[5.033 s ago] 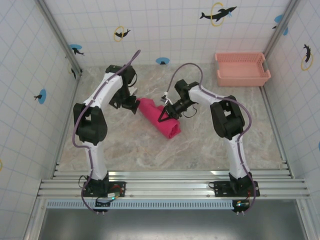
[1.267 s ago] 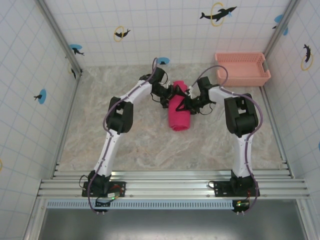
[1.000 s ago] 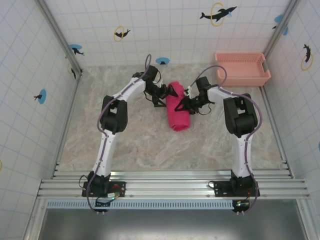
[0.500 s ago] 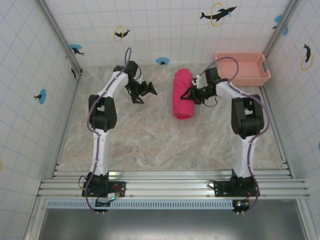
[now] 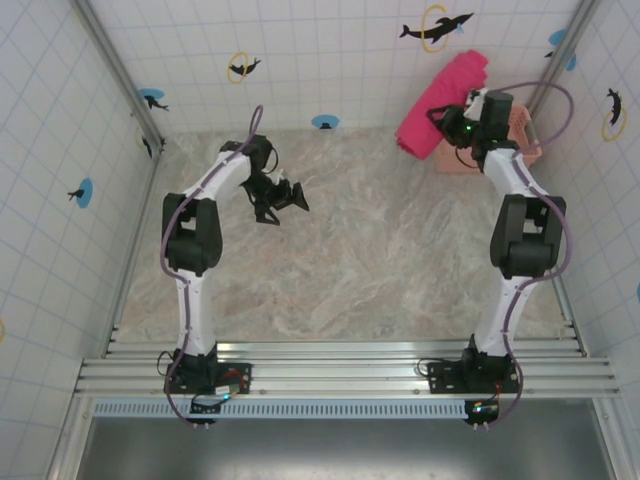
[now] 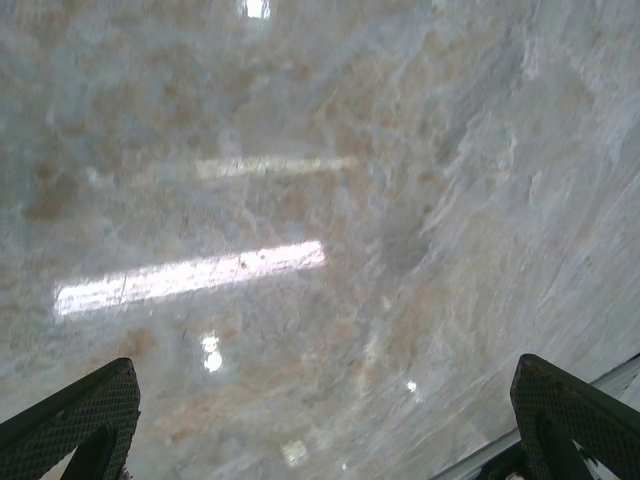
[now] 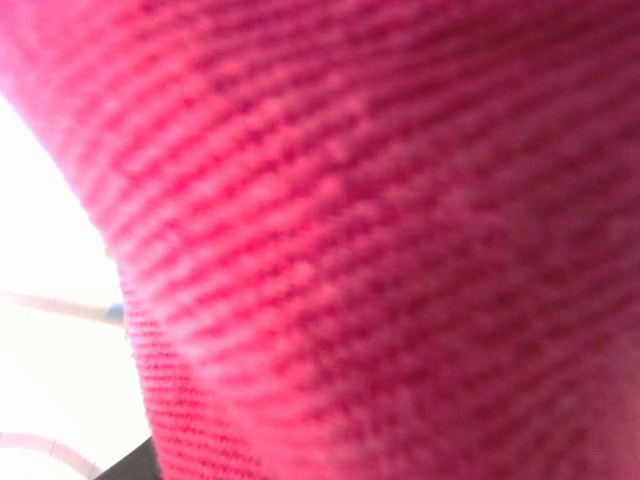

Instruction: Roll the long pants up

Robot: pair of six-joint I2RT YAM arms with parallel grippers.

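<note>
top external: left gripper (image 5: 289, 198) spread wide, empty, above worktop (image 5: 380, 260) nearer its far-left corner; right gripper (image 5: 443, 118) clamped on the rolled long pants (image 5: 440, 95), held aloft at far-right corner beside basket (image 5: 450, 162) | left wrist: fingers (image 6: 85, 410) far apart over marble | right wrist: magenta knit against the lens

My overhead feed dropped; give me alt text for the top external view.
The right gripper holds the rolled magenta pants aloft at far right, overlapping the salmon basket. The left gripper hangs open over the marble table, left of centre.
</note>
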